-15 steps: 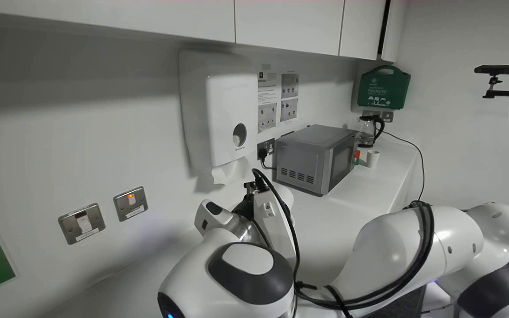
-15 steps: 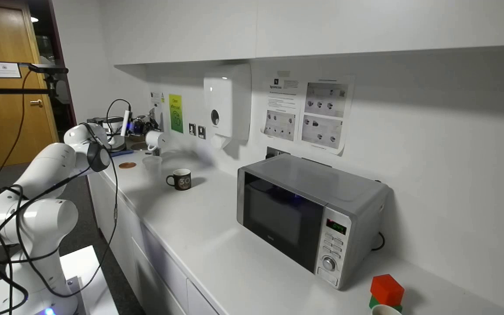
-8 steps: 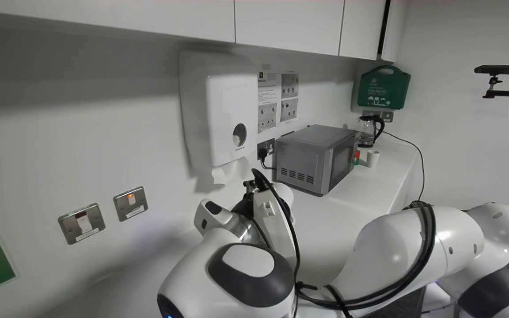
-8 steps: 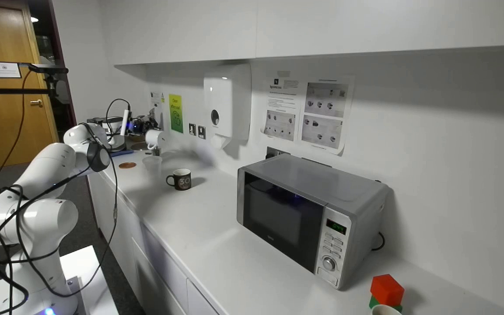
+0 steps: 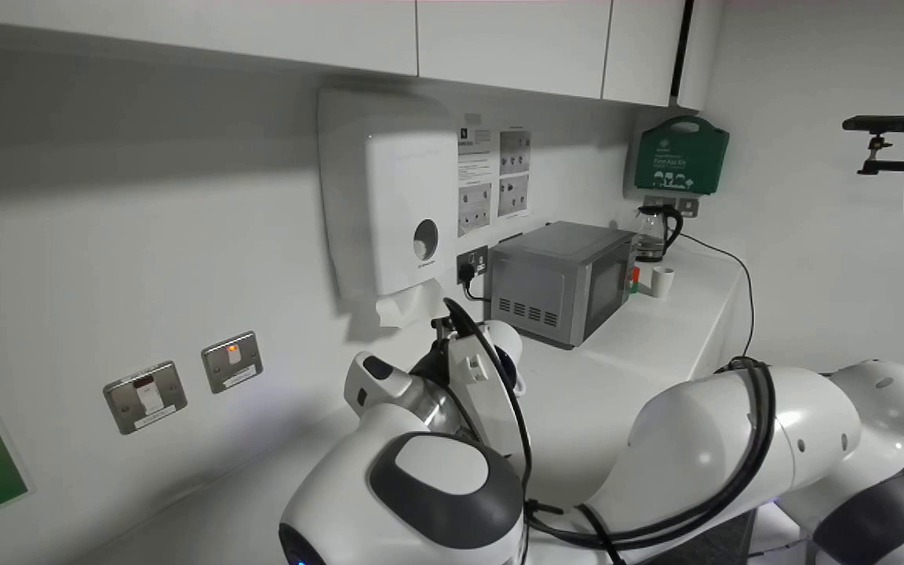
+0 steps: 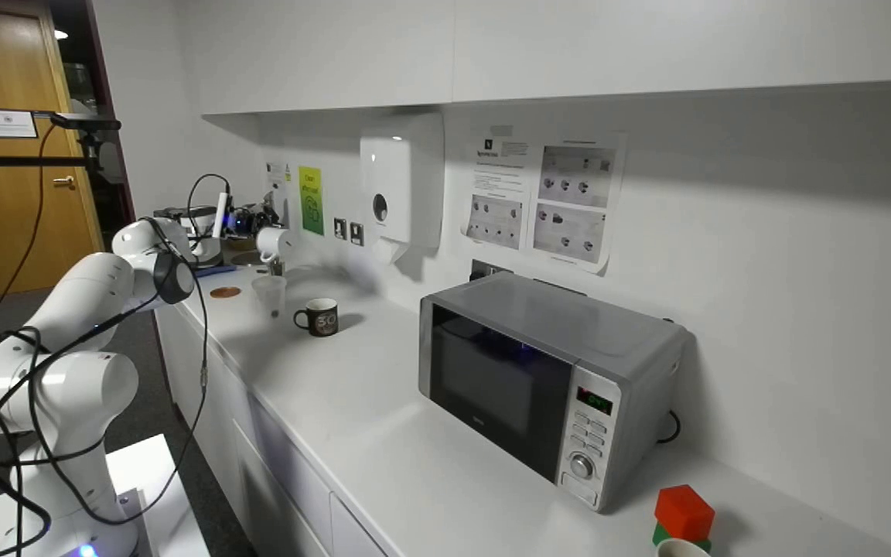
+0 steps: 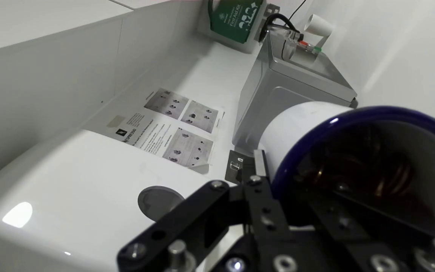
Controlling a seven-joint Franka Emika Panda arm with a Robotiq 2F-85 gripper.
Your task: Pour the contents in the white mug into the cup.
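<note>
The white mug (image 6: 275, 244) has a blue rim and a loop handle and hangs tipped over in my gripper (image 6: 258, 222). It shows also in an exterior view (image 5: 507, 342) and in the wrist view (image 7: 296, 124), where its mouth faces the camera and dark, reddish shiny contents lie inside. My gripper (image 7: 298, 185) is shut on the mug's wall near the rim. One finger lies outside the wall; the other crosses the mouth and its tip is hidden in the dark. The pale translucent cup (image 6: 268, 291) stands upright on the counter below the mug, with a small dark spot low in it.
A dark handled mug (image 6: 323, 317) stands beside the cup. A microwave (image 6: 507, 371) stands farther along the counter, with a red block (image 6: 684, 512) and another white vessel (image 6: 682, 548) beyond. A copper-coloured disc (image 6: 225, 292) lies behind the cup. A towel dispenser (image 5: 397, 188) juts from the wall.
The held mug has risen and turned slightly in an exterior view. A small dark spot now shows low in the translucent cup. The rest of the arm has barely moved.
</note>
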